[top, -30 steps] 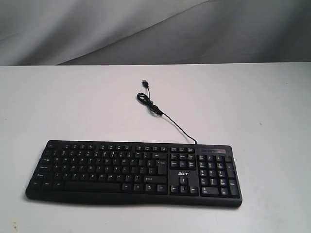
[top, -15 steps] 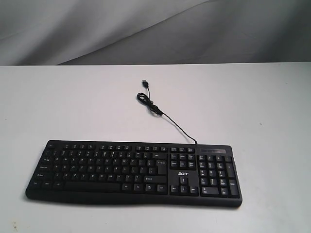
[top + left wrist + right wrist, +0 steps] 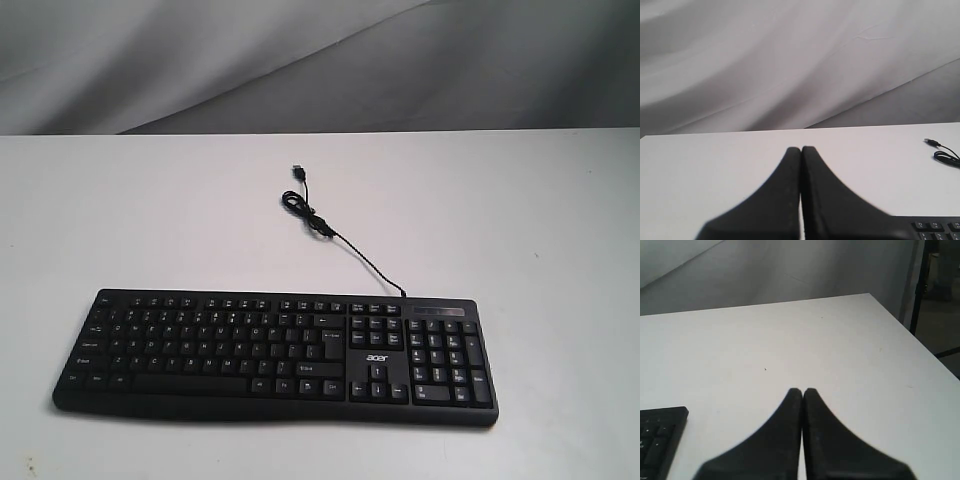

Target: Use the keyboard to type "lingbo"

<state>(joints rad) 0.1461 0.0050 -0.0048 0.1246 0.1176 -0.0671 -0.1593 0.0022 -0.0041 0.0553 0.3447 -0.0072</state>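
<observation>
The wide black keyboard [image 3: 275,355] with white legends and an "acer" logo lies flat near the front of the white table [image 3: 520,220]. Its thin black USB cable [image 3: 318,226] trails toward the back and ends unplugged. No arm or gripper shows in the exterior view. In the left wrist view my left gripper [image 3: 801,149] is shut with nothing in it, above bare table, with a corner of the keyboard [image 3: 936,228] and the cable [image 3: 944,154] off to one side. My right gripper [image 3: 802,391] is shut and empty too, and a keyboard corner [image 3: 660,436] lies beside it.
Grey cloth [image 3: 300,60] hangs behind the table. In the right wrist view the table's side edge [image 3: 912,342] drops off toward a dark stand [image 3: 920,287].
</observation>
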